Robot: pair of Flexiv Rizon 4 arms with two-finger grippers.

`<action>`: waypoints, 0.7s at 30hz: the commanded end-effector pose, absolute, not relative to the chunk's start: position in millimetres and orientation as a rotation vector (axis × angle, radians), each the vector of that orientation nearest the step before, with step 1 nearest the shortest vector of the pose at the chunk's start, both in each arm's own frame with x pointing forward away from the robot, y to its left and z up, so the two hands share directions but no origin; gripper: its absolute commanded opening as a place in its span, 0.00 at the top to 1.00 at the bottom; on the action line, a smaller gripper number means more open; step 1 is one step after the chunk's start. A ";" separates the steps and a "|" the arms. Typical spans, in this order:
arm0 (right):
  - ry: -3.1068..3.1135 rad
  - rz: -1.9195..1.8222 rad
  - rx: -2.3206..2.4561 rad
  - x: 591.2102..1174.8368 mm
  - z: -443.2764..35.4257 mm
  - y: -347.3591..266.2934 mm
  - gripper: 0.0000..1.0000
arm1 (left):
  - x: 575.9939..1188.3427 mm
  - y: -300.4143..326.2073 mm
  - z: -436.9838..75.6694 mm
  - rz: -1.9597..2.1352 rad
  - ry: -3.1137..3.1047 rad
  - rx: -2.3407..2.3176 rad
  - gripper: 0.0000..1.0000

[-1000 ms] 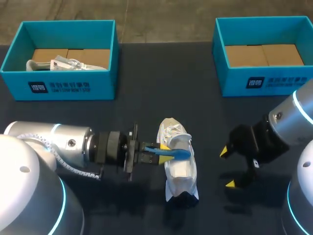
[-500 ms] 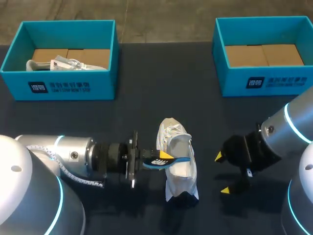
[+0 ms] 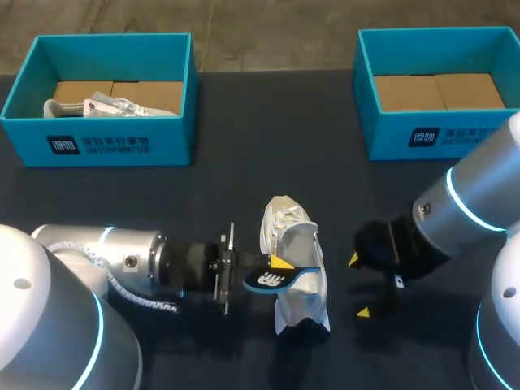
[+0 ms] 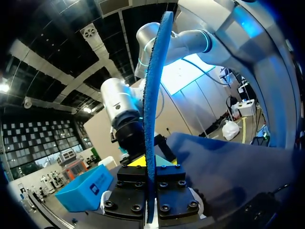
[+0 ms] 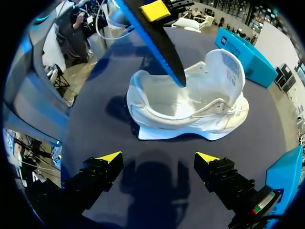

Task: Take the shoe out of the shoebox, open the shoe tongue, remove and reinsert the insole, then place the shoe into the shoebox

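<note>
White shoe (image 3: 296,244) stands on its sole on the dark tabletop (image 3: 268,146), at about 6 o'clock from the tabletop's middle. Its toe points to 12 o'clock and its heel to 6 o'clock. It is outside both boxes.

Left arm comes in from 8 o'clock, with the left gripper (image 3: 272,264) at the shoe's 9 o'clock side. It is clamped on the blue insole (image 3: 280,279). The insole sticks out toward 3 o'clock across the shoe's opening, dark top side showing. Cannot tell whether its free end touches the shoe.

Left wrist view: insole (image 4: 153,95) seen edge-on, pinched between the left gripper's (image 4: 150,164) fingers and running straight out ahead of them.

Right arm comes in from 3 o'clock. The right gripper (image 3: 358,285) is just beside the shoe at its 3 o'clock side, not touching it, fingers spread apart and holding nothing.

Right wrist view: right gripper (image 5: 158,160) with tips wide. The shoe (image 5: 190,109) is side-on ahead of it, tongue standing up, opening wide. The insole (image 5: 152,38) slants down over the heel end of the opening.

Left shoebox (image 3: 97,142) at 10 o'clock, teal, holds a second pale shoe (image 3: 110,106) on a cardboard floor. Right shoebox (image 3: 439,134) at 2 o'clock, teal, shows only its cardboard floor. Both are well apart from the grippers.
</note>
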State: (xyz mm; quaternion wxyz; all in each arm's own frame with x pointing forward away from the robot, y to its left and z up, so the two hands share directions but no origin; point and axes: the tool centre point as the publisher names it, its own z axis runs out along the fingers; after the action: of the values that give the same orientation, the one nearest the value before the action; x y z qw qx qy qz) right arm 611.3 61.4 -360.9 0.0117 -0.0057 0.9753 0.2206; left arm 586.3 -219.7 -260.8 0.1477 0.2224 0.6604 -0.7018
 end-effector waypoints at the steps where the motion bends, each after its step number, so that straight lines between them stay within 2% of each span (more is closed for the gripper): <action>1: 3.052 0.663 -0.010 616.7 -367.0 71.0 0.00 | 583.3 -226.4 -266.9 -2.017 1.895 0.650 1.00; 21: 3.052 0.663 -0.010 616.7 -367.0 71.0 0.00 | 576.9 -226.7 -274.9 -2.029 1.893 0.693 1.00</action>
State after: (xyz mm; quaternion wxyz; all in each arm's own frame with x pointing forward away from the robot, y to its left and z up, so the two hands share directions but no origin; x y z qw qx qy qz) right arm 617.9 70.1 -366.0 0.0074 -0.0037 0.9769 0.2134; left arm 577.0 -225.0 -272.5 0.1385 0.2381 0.6571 -0.7017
